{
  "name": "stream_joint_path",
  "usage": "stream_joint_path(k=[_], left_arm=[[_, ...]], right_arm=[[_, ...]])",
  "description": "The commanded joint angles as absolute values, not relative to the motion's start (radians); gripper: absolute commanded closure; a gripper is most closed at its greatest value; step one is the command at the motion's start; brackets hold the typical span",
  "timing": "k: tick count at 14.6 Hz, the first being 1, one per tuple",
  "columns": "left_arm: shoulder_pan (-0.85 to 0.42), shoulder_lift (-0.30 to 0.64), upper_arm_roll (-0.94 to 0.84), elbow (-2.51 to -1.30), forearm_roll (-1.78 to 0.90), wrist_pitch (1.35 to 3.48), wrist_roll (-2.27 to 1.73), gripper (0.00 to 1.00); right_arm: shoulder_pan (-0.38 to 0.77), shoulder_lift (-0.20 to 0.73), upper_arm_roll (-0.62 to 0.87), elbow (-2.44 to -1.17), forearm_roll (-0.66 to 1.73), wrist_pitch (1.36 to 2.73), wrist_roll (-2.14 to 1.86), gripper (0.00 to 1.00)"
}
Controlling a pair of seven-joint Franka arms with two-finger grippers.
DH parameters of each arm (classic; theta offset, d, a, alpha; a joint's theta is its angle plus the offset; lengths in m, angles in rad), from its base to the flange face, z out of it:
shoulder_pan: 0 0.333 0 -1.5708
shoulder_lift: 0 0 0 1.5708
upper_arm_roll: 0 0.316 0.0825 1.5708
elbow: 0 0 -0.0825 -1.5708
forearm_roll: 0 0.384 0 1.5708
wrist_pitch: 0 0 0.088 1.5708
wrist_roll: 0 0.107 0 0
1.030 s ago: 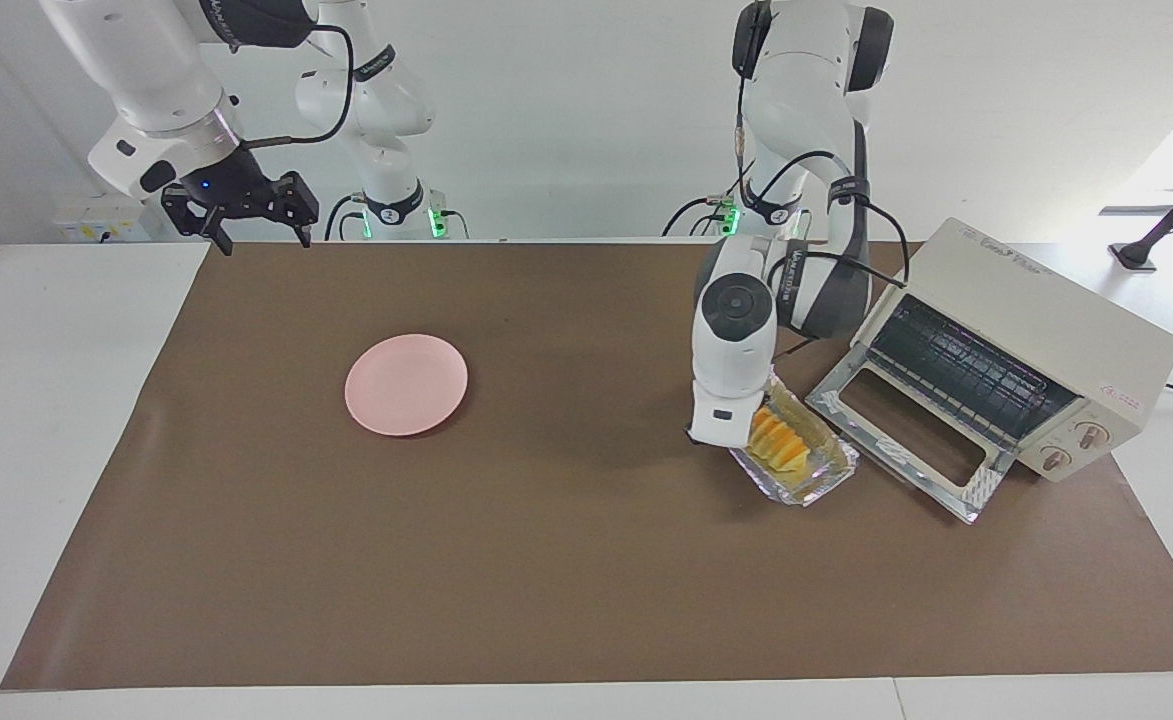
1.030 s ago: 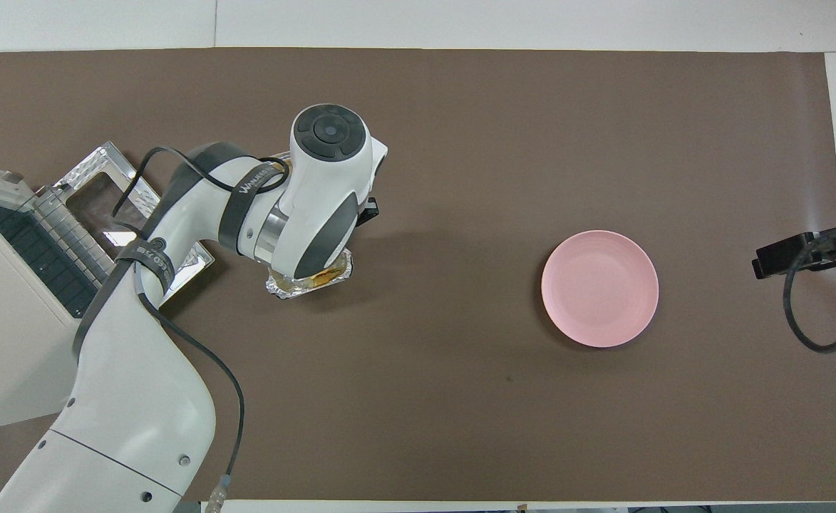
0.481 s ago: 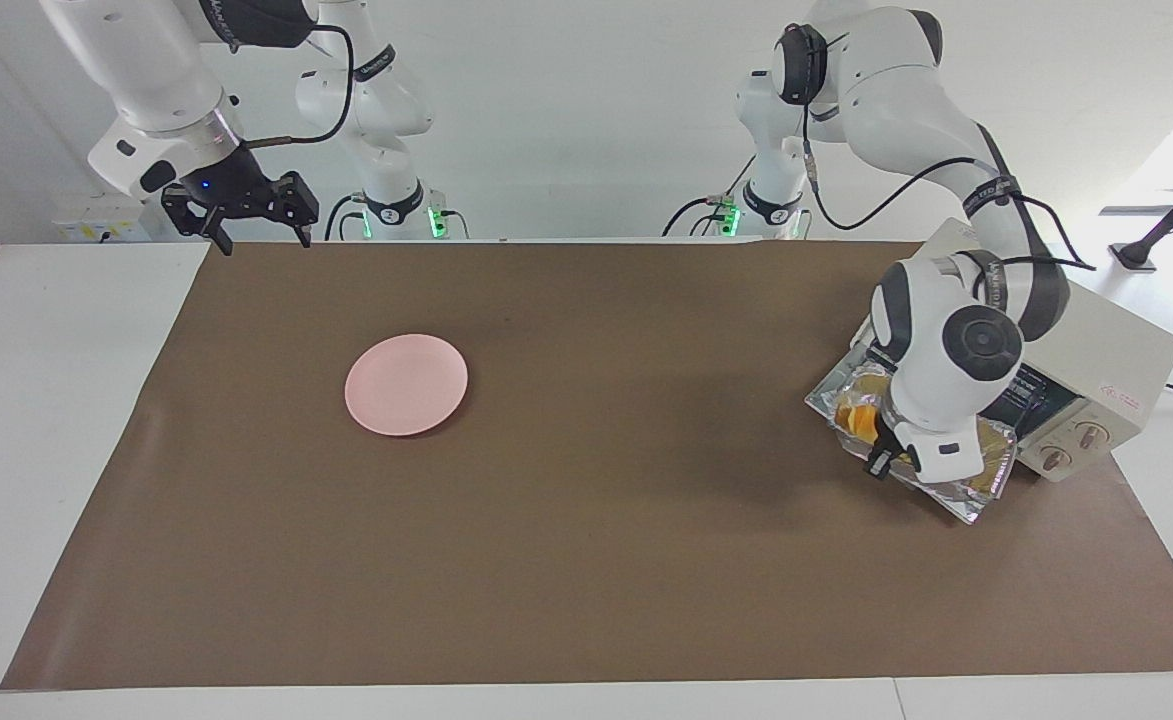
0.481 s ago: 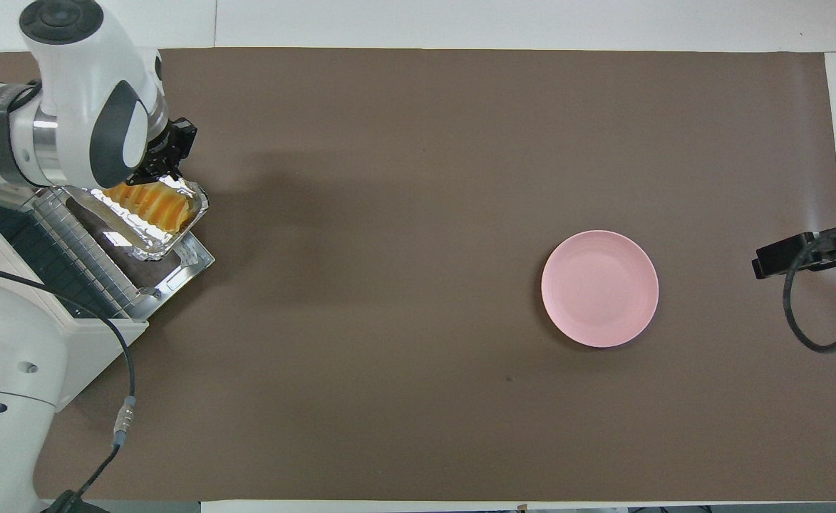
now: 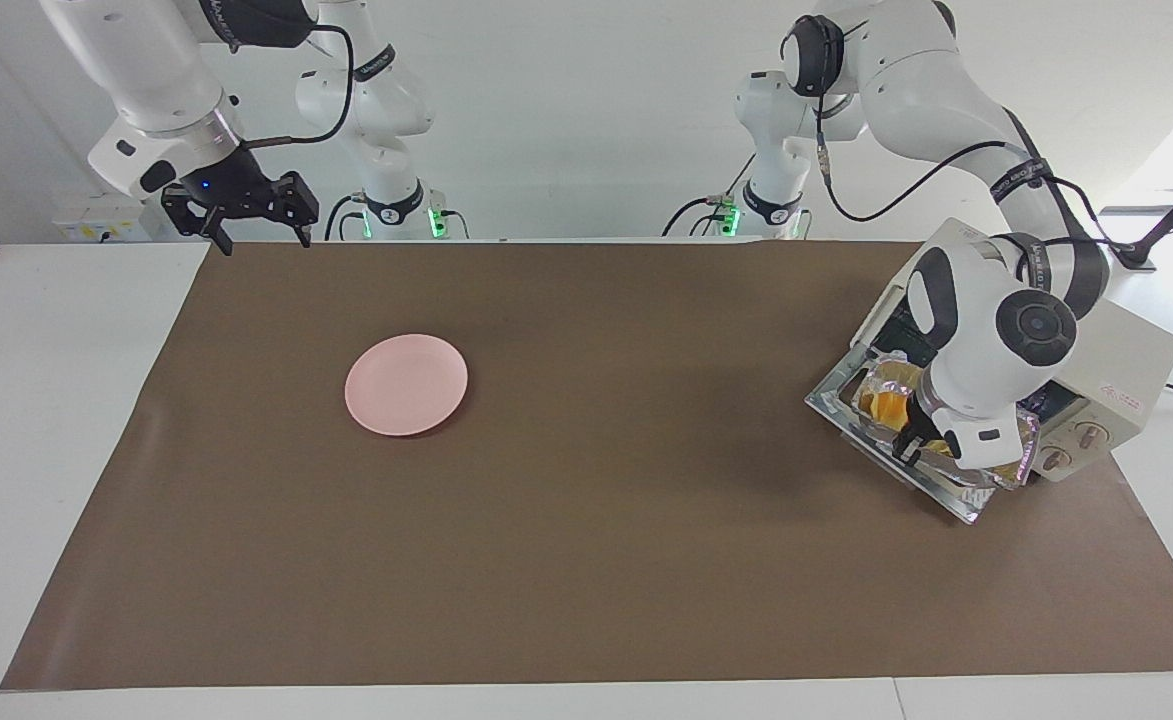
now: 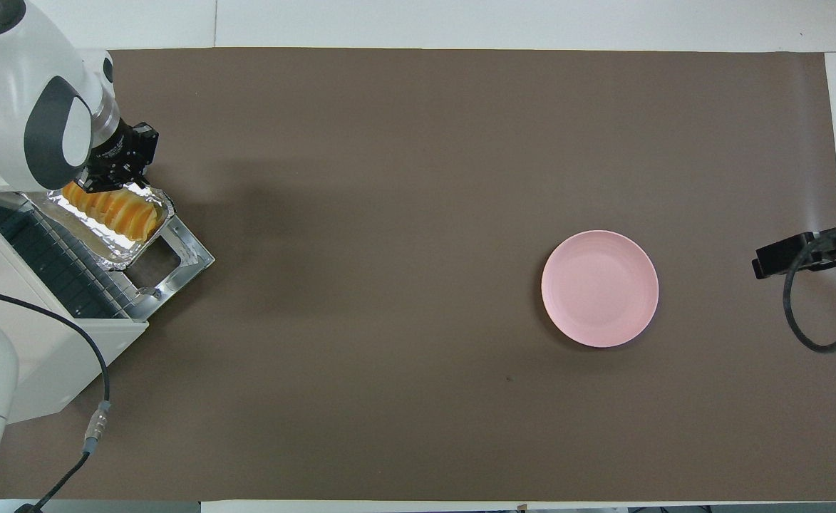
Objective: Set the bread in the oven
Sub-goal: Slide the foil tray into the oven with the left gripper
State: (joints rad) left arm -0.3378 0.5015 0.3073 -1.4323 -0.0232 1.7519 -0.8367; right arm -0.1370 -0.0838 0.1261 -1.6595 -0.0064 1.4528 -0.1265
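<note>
Two arms were in view: the left gripper (image 6: 107,182) was clamped on the rim of the foil tray (image 6: 107,246), which carried the bread (image 6: 111,212) and hung over the drop-down door (image 6: 175,260) of the oven (image 5: 1121,360), just in front of its mouth. The right gripper (image 5: 246,215) waited with fingers spread over the table's edge at the right arm's end, well apart from the pink plate (image 5: 406,384). Judged: loaf light and soft; thin foil likely to buckle, so a rim grip needs level carriage.

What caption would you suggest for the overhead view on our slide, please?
Left gripper carries the foil tray of bread over the oven door.
</note>
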Motion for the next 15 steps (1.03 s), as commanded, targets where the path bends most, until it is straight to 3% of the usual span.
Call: stream_joint_path(k=[1, 15], left_arm=[[-0.339, 0.419, 0.31, -1.543, -0.037, 1.749, -0.784, 1.0], [-0.291, 0.328, 0.311, -1.66, -0.035, 1.723, -0.635, 1.0]], right_arm=[[-0.155, -0.1, 0.138, -1.68, -0.009, 1.457, -0.147, 0.0], [-0.155, -0.1, 0.138, -1.678, -0.009, 1.457, -0.147, 0.0]])
